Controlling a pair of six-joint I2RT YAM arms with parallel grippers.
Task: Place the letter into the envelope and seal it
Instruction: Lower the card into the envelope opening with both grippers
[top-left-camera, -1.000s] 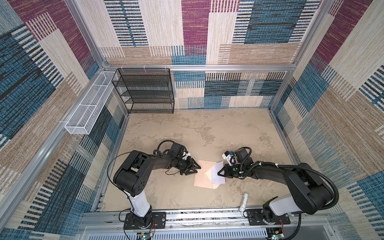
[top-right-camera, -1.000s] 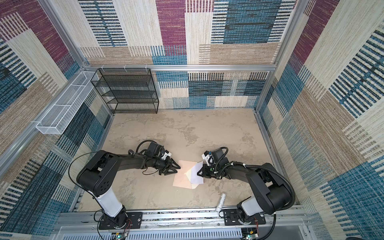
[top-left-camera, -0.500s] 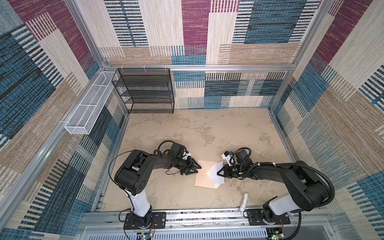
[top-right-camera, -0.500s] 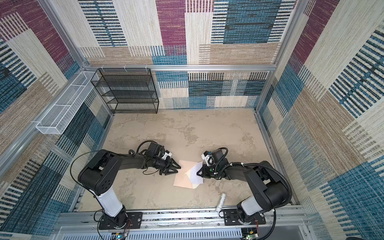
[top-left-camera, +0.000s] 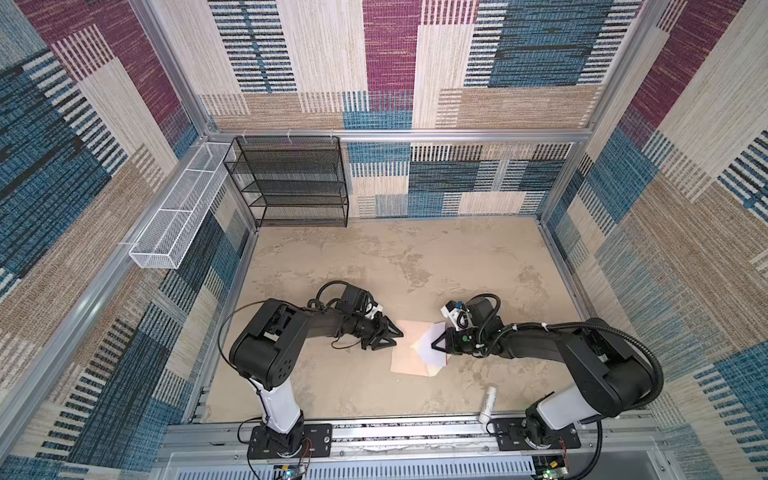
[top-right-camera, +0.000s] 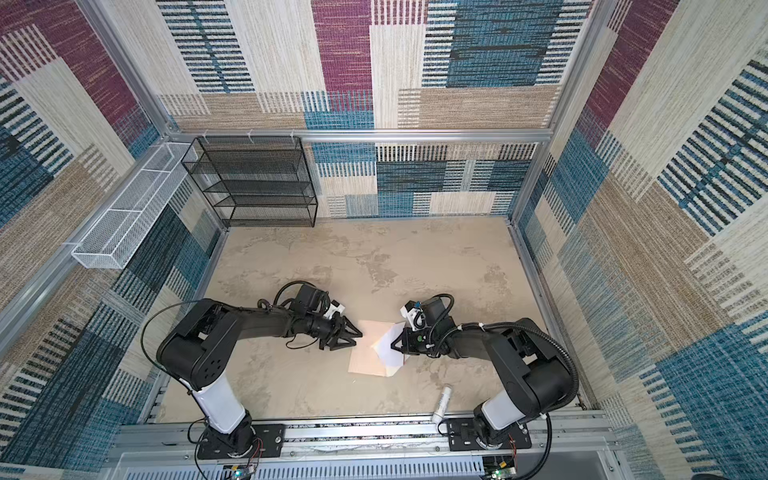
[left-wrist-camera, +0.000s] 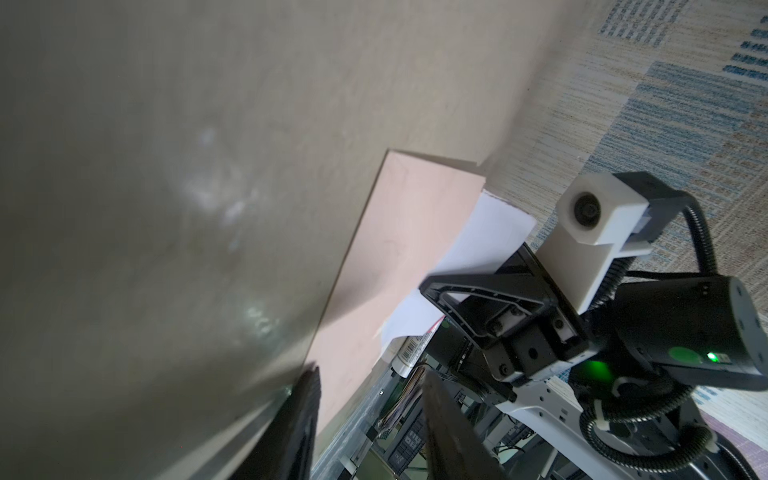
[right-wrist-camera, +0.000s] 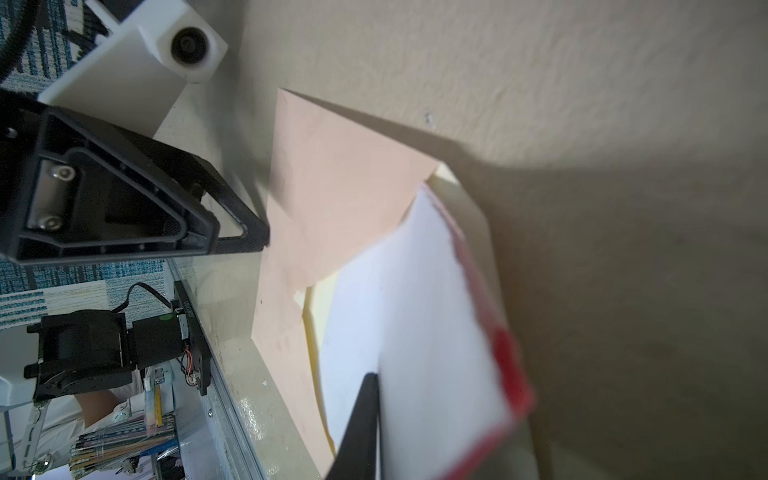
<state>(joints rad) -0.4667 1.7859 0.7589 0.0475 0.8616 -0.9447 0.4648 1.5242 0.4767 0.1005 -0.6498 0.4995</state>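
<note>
1. Nearest the front rail (top-left-camera: 395, 432), a small white tube (top-left-camera: 487, 404) lies on the bench (top-left-camera: 374, 266), well apart from the action. My guess is it's glue for the sealing step, parked where the right arm (top-left-camera: 540, 349) can grab it.
2. Next up, the envelope (top-left-camera: 405, 359) lies flat on the bench between the two arms. Its flap is open toward the right arm, with the cream lining (right-wrist-camera: 318, 307) showing. Makes sense, since the pocket mouth faces whoever's carrying the paper.
3. The letter (top-left-camera: 424, 341) is white face up and red-bordered face down. It's tilted, with its low edge at the pocket mouth and the other end lifted. I can't tell if a corner has gone in, but most of it is plainly outside.
4. The right gripper (top-left-camera: 435, 345) looks to have its jaws pinched on the lifted end of the letter. The shallow angle reads as setting up a slide-in, not a drop.
5. The left gripper (top-left-camera: 397, 340) has its jaws apart and holds nothing. One tip is right at the envelope's edge opposite the mouth. I'd call it a backstop so the envelope doesn't skate away.
6. Poses: the left arm (top-left-camera: 316, 324) and the right arm both reach low and long. Their forearms are roughly level with the bench and the wrists face each other across the envelope.
7. Way back, a black wire rack (top-left-camera: 291, 183) and a white mesh basket (top-left-camera: 178, 220) aren't involved.
</note>
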